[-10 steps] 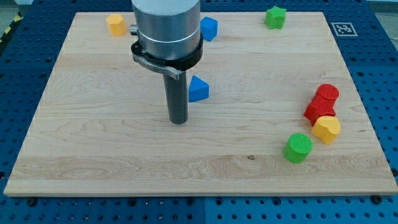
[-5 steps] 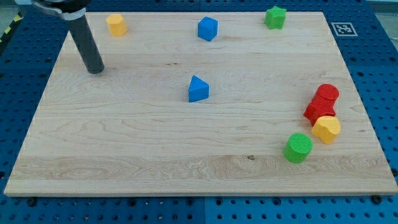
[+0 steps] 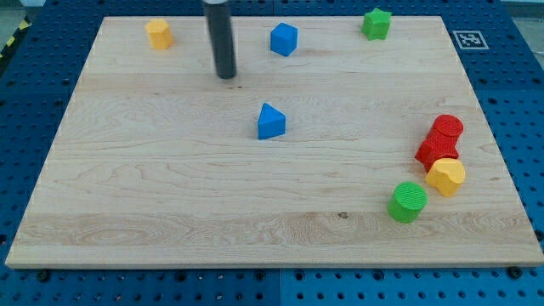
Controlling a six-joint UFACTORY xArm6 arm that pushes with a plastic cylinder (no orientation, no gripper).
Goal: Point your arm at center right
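Note:
My tip (image 3: 226, 76) rests on the wooden board (image 3: 170, 195) in its upper middle-left part. It stands left of and below the blue cube-like block (image 3: 284, 39), and above and left of the blue wedge block (image 3: 270, 121). It touches no block. At the view's centre right sit two red blocks (image 3: 441, 141), a yellow heart-shaped block (image 3: 445, 177) and a green cylinder (image 3: 408, 202), far from the tip.
A yellow block (image 3: 158, 34) sits near the top left and a green star-like block (image 3: 376, 23) near the top right. A black-and-white marker (image 3: 468, 39) lies off the board's top right corner. Blue perforated table surrounds the board.
The rod has moved from the board's middle to the upper left, then right to its present spot in the upper middle. No block has moved.

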